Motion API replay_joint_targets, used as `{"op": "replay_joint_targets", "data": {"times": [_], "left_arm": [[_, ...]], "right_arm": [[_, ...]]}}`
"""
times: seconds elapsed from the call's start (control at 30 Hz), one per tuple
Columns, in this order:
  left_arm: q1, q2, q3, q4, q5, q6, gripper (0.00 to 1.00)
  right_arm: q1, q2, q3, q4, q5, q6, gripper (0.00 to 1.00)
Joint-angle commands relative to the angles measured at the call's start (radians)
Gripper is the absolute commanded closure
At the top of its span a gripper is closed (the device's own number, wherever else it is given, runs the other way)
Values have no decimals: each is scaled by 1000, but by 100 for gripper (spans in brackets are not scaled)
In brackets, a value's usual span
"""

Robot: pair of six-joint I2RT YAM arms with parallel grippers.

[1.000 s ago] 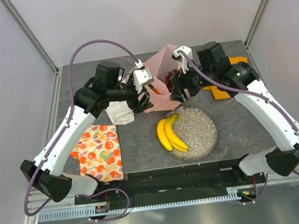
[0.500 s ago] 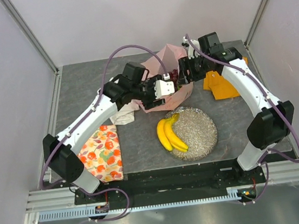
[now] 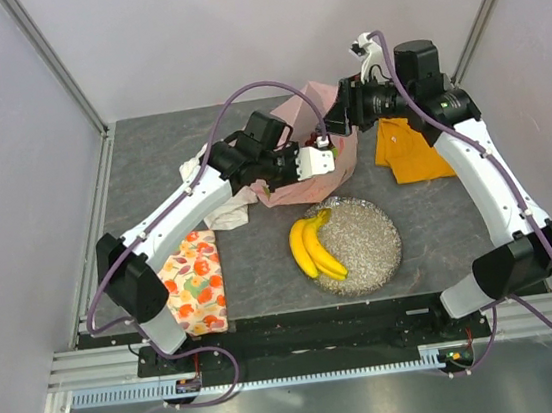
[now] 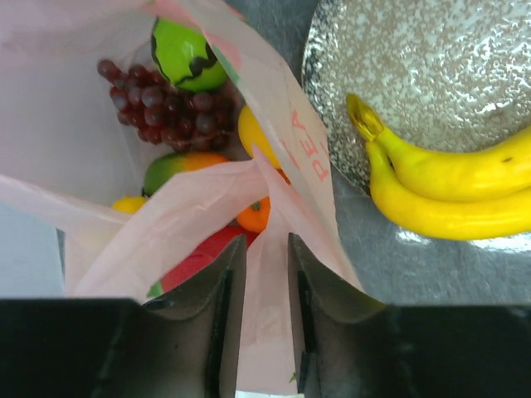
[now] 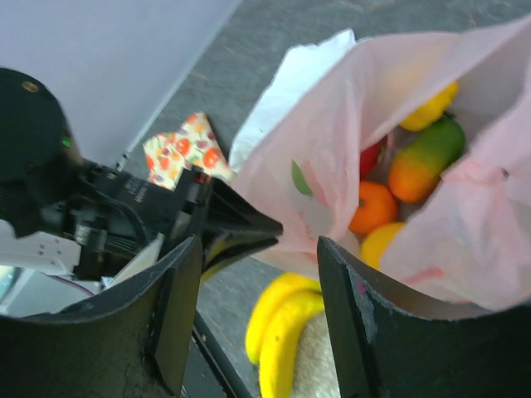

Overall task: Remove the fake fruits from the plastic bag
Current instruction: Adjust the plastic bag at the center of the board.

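Note:
The pink plastic bag (image 3: 315, 99) lies at the back middle of the table with its mouth open. My left gripper (image 3: 331, 159) is at its near rim, shut on a fold of the bag (image 4: 267, 307). Inside the bag lie the fake fruits: purple grapes (image 4: 166, 108), a green fruit (image 4: 187, 54), a mango (image 5: 423, 162), an orange (image 5: 373, 207) and a yellow fruit (image 4: 253, 133). My right gripper (image 3: 344, 122) hangs open above the bag's mouth (image 5: 332, 124), holding nothing. A banana bunch (image 3: 313, 247) lies on the silver dish (image 3: 372, 250).
An orange cloth (image 3: 405, 150) lies right of the bag. A white cloth (image 3: 218, 212) sits left of it, under my left arm. The fruit-patterned cloth (image 3: 190, 283) is at the near left. The dish fills the near middle, just in front of the bag.
My left arm has swung right to the bag's near rim and its jaws have closed on the film. My right gripper has risen and drawn back over the bag's far side.

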Motion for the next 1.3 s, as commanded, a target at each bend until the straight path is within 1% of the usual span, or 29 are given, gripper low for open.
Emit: {"op": "replay_joint_targets", "data": {"times": [0.0, 0.03, 0.17, 0.2, 0.27, 0.3, 0.33, 0.37, 0.4, 0.43, 0.47, 0.5, 0.53, 0.57, 0.67, 0.73, 0.8, 0.83, 0.93, 0.97, 1.07, 1.1, 1.13, 1.17, 1.27], "left_arm": [[7, -56, -24, -56, -13, -20, 93], [9, -64, -30, -61, -13, -29, 98], [35, -126, -61, -56, 19, -81, 98], [40, -161, -69, -38, 17, -134, 98], [79, -201, -80, -12, 13, -212, 98], [99, -228, -99, 17, 16, -310, 98], [125, -272, -109, 22, 20, -360, 98], [185, -297, -121, 30, 19, -418, 98], [222, -321, -158, 45, 22, -543, 98], [260, -362, -178, 48, 36, -596, 98], [329, -378, -216, 48, 74, -662, 98], [352, -393, -233, 42, 92, -679, 98], [389, -425, -250, 42, 155, -691, 98], [398, -439, -279, 42, 192, -702, 98], [411, -467, -313, 37, 325, -727, 98], [412, -469, -327, 31, 373, -730, 98], [412, -455, -334, 20, 401, -704, 98], [412, -449, -333, 8, 436, -695, 98], [411, -438, -334, 8, 483, -692, 98], [411, -435, -336, 5, 490, -695, 98], [411, -436, -351, 7, 504, -711, 98], [411, -439, -354, 7, 505, -715, 98], [411, -442, -357, 5, 505, -715, 98], [411, -443, -362, 8, 504, -716, 98], [411, -443, -365, 26, 493, -730, 98]], "right_arm": [[4, 19, -66, 264, -100, 185, 36], [10, 36, -66, 283, -103, 203, 37], [58, 120, -93, 355, -122, 271, 43], [65, 130, -109, 346, -109, 259, 48], [72, 139, -123, 293, -25, 228, 51], [72, 139, -132, 221, 1, 208, 53], [72, 134, -136, 181, 28, 149, 53], [72, 113, -146, 145, 77, 121, 53], [73, 99, -176, 93, 101, 93, 52], [73, 87, -190, 61, 122, 46, 52], [76, 66, -227, 7, 166, 24, 52], [76, 50, -253, -8, 182, 4, 52], [78, 21, -280, -17, 193, -6, 51], [84, 10, -337, -36, 214, -17, 51], [101, -8, -415, -50, 231, -45, 51], [121, -20, -420, -50, 231, -78, 51], [139, -22, -382, -42, 222, -98, 50], [147, -16, -356, -36, 202, -108, 50], [159, 24, -214, -16, 156, -155, 49], [162, 41, -131, -10, 136, -170, 49], [177, 107, -10, 10, 102, -172, 48], [182, 123, 8, 16, 102, -201, 49], [202, 168, 26, 16, 140, -206, 49], [214, 192, 49, 7, 168, -223, 51], [248, 271, 22, -11, 298, -313, 58]]}}
